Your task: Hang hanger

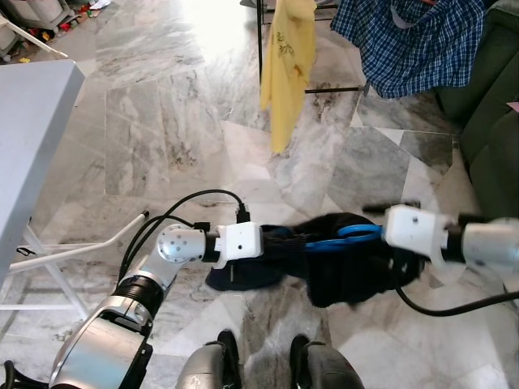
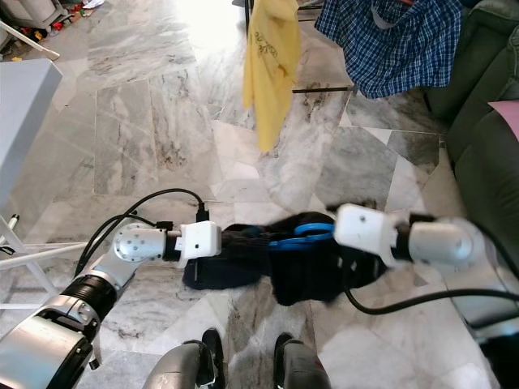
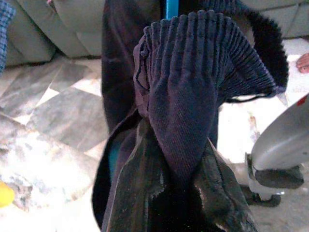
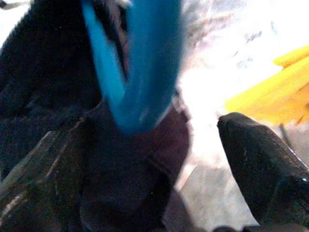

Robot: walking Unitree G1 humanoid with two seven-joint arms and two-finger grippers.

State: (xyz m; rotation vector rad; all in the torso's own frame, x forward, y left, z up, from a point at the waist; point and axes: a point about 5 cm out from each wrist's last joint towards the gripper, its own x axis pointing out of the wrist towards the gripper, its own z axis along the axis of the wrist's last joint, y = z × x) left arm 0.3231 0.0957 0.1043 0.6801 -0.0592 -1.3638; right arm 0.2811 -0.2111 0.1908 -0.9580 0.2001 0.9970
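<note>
no legible txt; dark print on yellow shirt (image 1: 285, 57) too small to read.

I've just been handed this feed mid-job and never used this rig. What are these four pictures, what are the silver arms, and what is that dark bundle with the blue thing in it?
The two wide pictures come from the robot's head camera, looking down at a marble floor; its own feet show at the bottom. The silver arms are the robot's, each ending in two black fingers.

Between them hangs a dark navy garment on a blue hanger. The left gripper is shut on the garment's ribbed edge; its wrist camera looks along the fingers pinching the cloth. The right gripper is open, with the blurred hanger and the cloth between its fingers.

Ahead, a yellow garment and a blue plaid shirt hang on a dark rack. A green sofa stands on the right, a grey table on the left.
</note>
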